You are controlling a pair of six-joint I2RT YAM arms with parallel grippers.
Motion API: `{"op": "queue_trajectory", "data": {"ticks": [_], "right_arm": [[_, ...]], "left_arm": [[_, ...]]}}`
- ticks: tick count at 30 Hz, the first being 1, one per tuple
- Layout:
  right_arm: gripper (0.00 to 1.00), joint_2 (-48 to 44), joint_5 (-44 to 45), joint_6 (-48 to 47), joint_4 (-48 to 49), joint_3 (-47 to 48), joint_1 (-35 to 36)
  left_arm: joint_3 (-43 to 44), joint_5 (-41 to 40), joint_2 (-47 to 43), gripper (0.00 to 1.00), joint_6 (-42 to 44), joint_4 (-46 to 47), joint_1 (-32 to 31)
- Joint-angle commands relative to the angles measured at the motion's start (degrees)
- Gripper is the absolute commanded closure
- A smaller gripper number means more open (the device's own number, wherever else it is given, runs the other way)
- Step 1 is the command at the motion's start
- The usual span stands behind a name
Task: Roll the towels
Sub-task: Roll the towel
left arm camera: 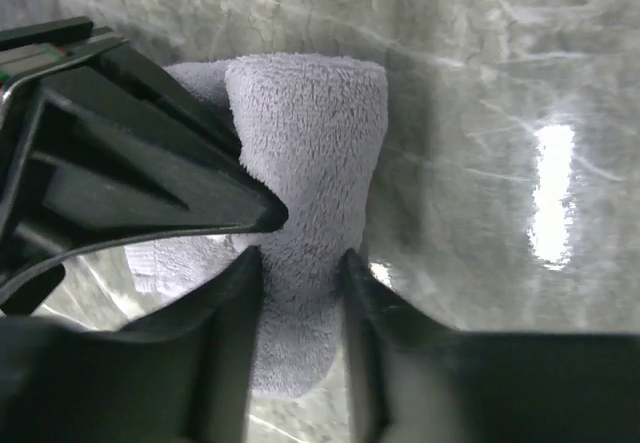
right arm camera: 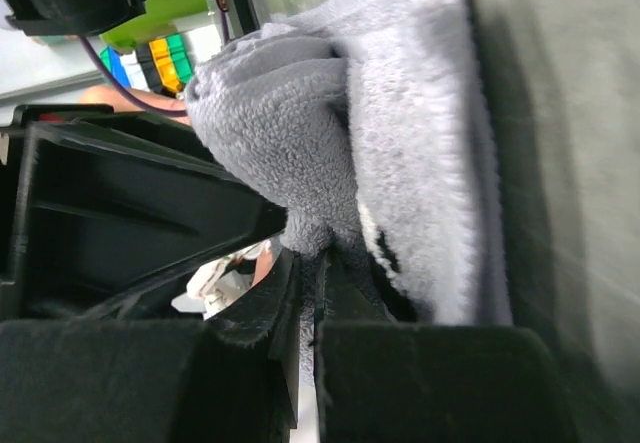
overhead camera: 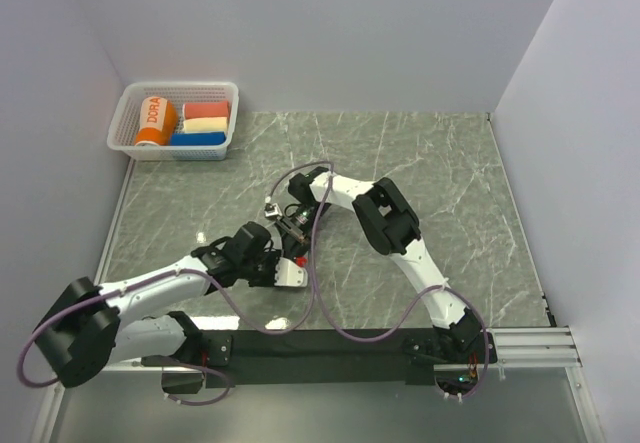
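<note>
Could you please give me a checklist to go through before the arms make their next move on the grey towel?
1. Grip of the right claw on the grey towel: ok, shut on a fold.
2. Grip of the left claw on the rolled part: not yet, fingers are still closing around it.
3. Roll tight and finished: cannot tell; a looser layer shows beside it in the left wrist view.
4. Orange cylinder marked DORA lying in the basket: ok.
</note>
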Motion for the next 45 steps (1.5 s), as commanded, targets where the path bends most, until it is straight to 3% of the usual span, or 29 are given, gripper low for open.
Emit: {"op": "queue_trajectory", "data": {"ticks": [1,4,9,12,17,22,26,32,35,38,40,41,45], "right_arm": [[1.0,4.4,18.9,-3.7,6.3,-2.5,0.3],[0.96,-0.5,19.0,-3.2,7.2,-5.3,-0.8],[0.72,-13.6,20.5,-0.9,11.3,-11.3,-4.5],[0.63,-17.0,21.3,-1.6,9.6,-8.4,-6.8],[0.6,-22.5,22.7,-1.7,8.8,-7.5,-12.7],[0.59,-34.7,23.3,-1.5,13.7,-17.7,-19.8],[0.58,-44.4,25.7,-1.8,17.8,-27.2,-24.5],[0.58,-62.0,31.3,-3.2,24.7,-42.5,-25.4],[0.56,-69.1,33.7,-4.5,26.8,-48.1,-24.1],[0.49,-72.7,39.3,-5.4,29.5,-51.9,-17.6],[0.45,-72.7,46.7,-6.0,32.6,-53.4,-10.2],[0.35,-71.9,48.7,-6.1,33.8,-53.7,-7.4],[0.31,-67.7,57.5,-9.9,40.5,-52.3,2.8]], "left_arm": [[0.6,-4.0,5.7,0.65,-0.4,0.4,-1.0],[3.5,-2.5,9.1,0.87,-2.5,-6.1,-1.0],[5.5,4.0,11.1,0.99,-4.8,-13.3,-0.9],[6.9,7.1,14.3,0.99,-5.2,-17.3,-0.8],[12.6,11.3,19.1,0.99,-5.0,-22.8,2.2],[21.3,17.7,27.0,0.99,-3.2,-29.4,9.4],[32.7,22.6,39.5,0.99,-0.9,-35.2,14.1],[50.0,26.0,57.4,0.99,2.9,-44.7,20.3],[57.7,26.6,64.3,0.99,3.3,-47.8,22.0],[64.5,27.8,70.2,0.99,4.8,-52.2,22.8],[67.3,27.6,72.1,0.98,5.3,-53.4,22.8],[67.9,27.5,73.2,0.98,5.7,-54.1,22.8],[70.3,27.5,75.5,0.96,7.4,-56.9,22.8]]}}
